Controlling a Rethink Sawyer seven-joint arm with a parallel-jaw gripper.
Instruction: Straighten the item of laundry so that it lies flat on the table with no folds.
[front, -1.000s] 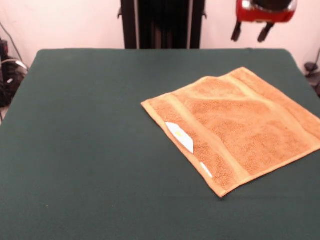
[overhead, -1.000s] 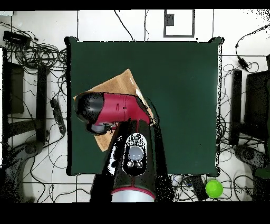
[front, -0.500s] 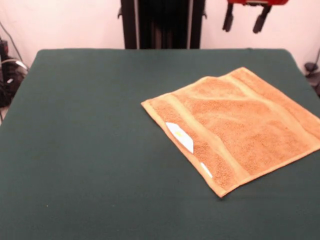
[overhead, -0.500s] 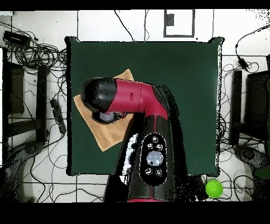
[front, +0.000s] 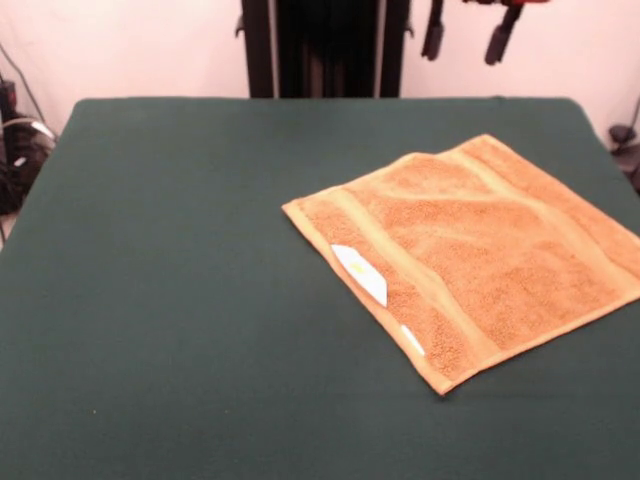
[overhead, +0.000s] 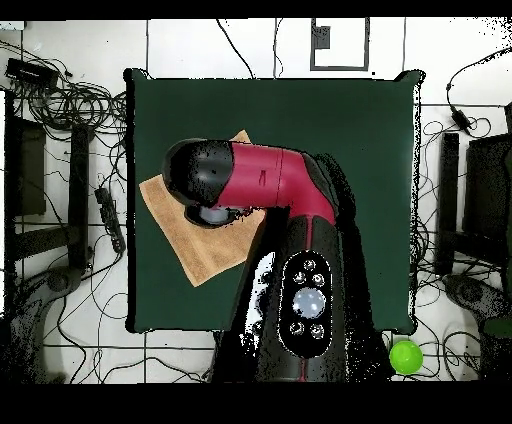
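Observation:
The orange-tan towel (front: 478, 255) lies spread on the right half of the dark green table (front: 180, 250), with white labels (front: 360, 273) at its near-left hem and a slight ripple across its middle. My gripper (front: 467, 32) hangs high at the top edge, above the table's far side, clear of the towel. Its two dark fingers (front: 497, 40) stand apart with nothing between them. In the overhead view the red and black arm (overhead: 262, 180) covers part of the towel (overhead: 185, 225) and hides the gripper.
The robot's black pedestal (front: 322, 48) stands behind the table's far edge. Cables and equipment (front: 18, 140) lie off the table's left side. A green ball (overhead: 405, 356) lies on the floor beyond the table.
The gripper has risen and shifted left along the top edge in the front view. In the overhead view the arm has shifted slightly over the table. The towel has not moved.

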